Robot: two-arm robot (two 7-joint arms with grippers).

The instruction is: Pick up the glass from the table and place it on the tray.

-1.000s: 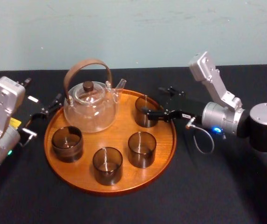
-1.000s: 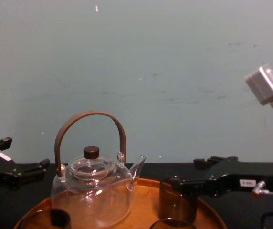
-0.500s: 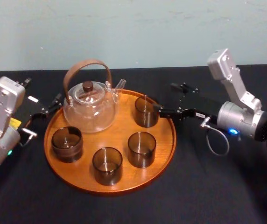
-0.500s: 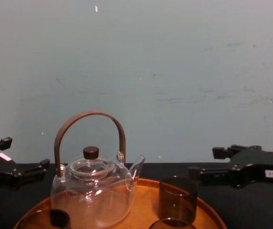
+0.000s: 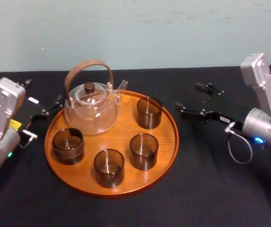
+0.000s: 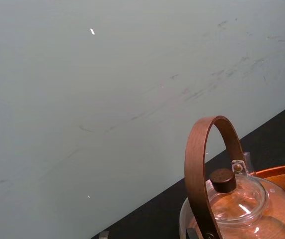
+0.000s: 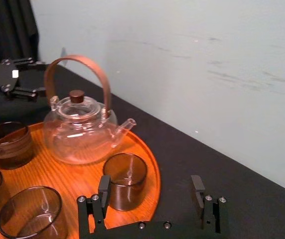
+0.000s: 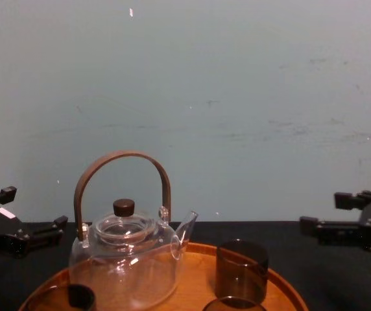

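Judging by its look, the glass (image 5: 149, 113) nearest the right gripper (image 5: 187, 96) is light, stiff, slick-walled and easy to crack, so a hold across its straight side at about mid-height, squeezed gently, seems safer than pinching the thin rim. It stands upright on the back right part of the tray (image 5: 175, 142), not on the table (image 5: 211, 184) (so the placing looks done). The right gripper hangs over the table just beyond the tray's rim, jaws spread wide and empty. The left gripper (image 5: 41, 92) is parked at the tray's left edge, also spread. The head view lays out the teapot (image 5: 91, 108) and the other glasses (image 5: 109, 167) around the tray. The chest view adds the side-on gap between glass (image 8: 240, 272) and right gripper (image 8: 322, 210). The right wrist view shows the glass (image 7: 125, 179) lying ahead of one finger (image 7: 104, 188) rather than between the two.
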